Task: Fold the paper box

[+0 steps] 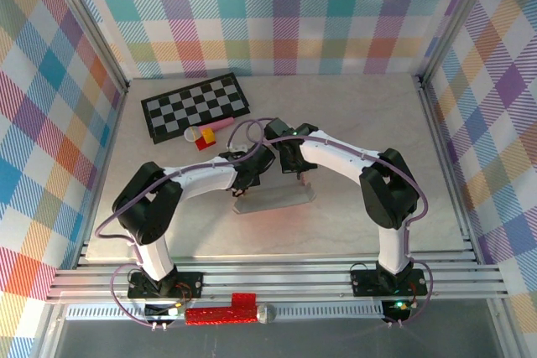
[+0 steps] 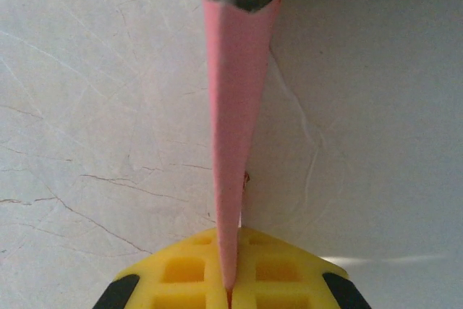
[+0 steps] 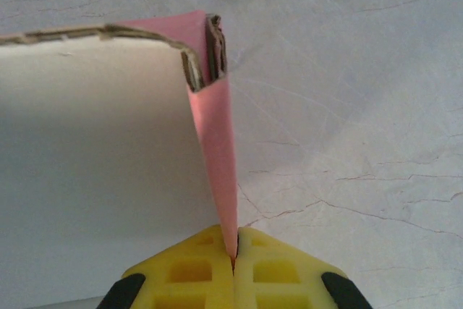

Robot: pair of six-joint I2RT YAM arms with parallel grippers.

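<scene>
At mid-table, paper box [image 1: 275, 199], long axis seemingly left-right (flaps pinched in left gripper [image 2: 230, 294] and right gripper [image 3: 234, 260]).

Box [image 1: 273, 199]: thin card, salmon-pink outside, pale inside, partly folded, lying low directly beneath both grippers and spanning the gap between them. Left flap [image 2: 231, 142] stands upright, edge-on, its tip pinched in the left gripper [image 2: 230, 296], widening away from it. Right flap [image 3: 217, 157] clamped the same way in the right gripper [image 3: 234, 265]; pale panel runs off to that gripper's left, raw brown cut edge at the corner
</scene>
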